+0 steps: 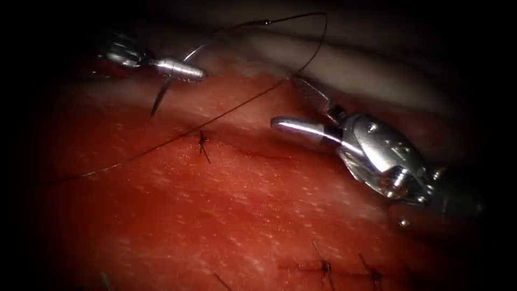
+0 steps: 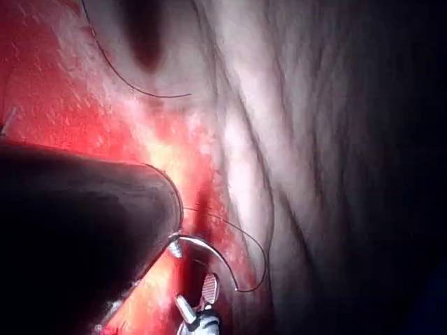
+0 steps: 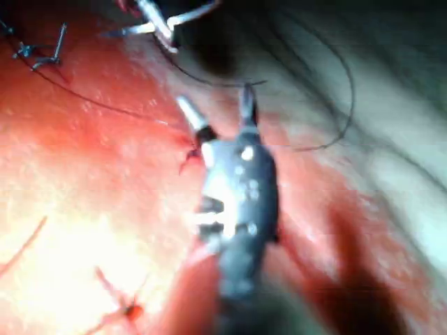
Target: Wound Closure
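thread [image 1: 134, 156] end lost in dark, right tool [image 3: 218, 105] blurred

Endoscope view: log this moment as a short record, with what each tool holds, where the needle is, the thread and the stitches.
left tool: jaws shut on the needle, near mid-curve
needle: held above the tissue, tip down, not in it
right tool: jaws open, holding nothing; thread runs by the upper jaw
thread: crosses the tissue, loops above
knotted stitch: beside the thread

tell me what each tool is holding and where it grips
Left tool holds the needle at about mid-curve, clear of the tissue. Right tool, jaws open, holds nothing.
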`<state>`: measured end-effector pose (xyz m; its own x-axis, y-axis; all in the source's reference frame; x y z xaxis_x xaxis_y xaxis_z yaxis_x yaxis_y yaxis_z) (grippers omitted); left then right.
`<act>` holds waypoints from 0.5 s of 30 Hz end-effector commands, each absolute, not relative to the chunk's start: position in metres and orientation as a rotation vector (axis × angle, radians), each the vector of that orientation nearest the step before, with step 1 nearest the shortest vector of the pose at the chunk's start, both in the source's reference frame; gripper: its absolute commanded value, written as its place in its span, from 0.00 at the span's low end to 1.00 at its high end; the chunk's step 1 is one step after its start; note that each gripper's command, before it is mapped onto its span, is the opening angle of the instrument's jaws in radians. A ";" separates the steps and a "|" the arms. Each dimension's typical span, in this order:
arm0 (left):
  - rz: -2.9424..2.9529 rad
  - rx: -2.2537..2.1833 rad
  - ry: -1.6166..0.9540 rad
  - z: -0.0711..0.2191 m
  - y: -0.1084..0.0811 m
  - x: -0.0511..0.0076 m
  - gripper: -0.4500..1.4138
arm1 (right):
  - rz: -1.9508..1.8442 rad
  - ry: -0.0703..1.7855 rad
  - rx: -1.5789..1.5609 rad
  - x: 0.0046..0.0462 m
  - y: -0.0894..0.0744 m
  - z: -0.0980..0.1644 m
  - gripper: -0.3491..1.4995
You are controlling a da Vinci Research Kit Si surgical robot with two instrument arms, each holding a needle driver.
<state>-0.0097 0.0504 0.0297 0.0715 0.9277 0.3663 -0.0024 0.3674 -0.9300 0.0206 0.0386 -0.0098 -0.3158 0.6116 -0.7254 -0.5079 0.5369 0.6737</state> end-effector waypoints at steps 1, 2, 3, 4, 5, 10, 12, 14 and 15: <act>0.875 -0.959 -1.305 0.030 0.050 -0.0103 0.05 | 1.120 1.542 0.090 0.0220 0.039 -0.010 0.70; 0.866 -0.964 -1.307 0.031 0.050 -0.0105 0.05 | 1.123 1.547 0.086 0.0222 0.039 -0.010 0.70; 0.860 -0.976 -1.302 0.031 0.049 -0.0107 0.05 | 1.125 1.548 0.084 0.0224 0.039 -0.010 0.70; 0.836 -0.992 -1.301 0.031 0.049 -0.0109 0.05 | 1.130 1.557 0.075 0.0229 0.039 -0.010 0.70; 0.827 -0.997 -1.302 0.031 0.049 -0.0111 0.05 | 1.137 1.565 0.074 0.0232 0.039 -0.010 0.70; 0.798 -1.020 -1.306 0.032 0.048 -0.0119 0.05 | 1.188 1.634 0.077 0.0241 0.040 -0.011 0.68; 0.756 -1.028 -1.332 0.032 0.048 -0.0120 0.05 | 1.212 1.640 0.067 0.0240 0.040 -0.010 0.68; 0.723 -1.027 -1.366 0.032 0.048 -0.0121 0.05 | 1.224 1.643 0.080 0.0240 0.040 -0.010 0.67; 0.709 -1.028 -1.382 0.032 0.048 -0.0121 0.05 | 1.228 1.647 0.083 0.0240 0.040 -0.010 0.66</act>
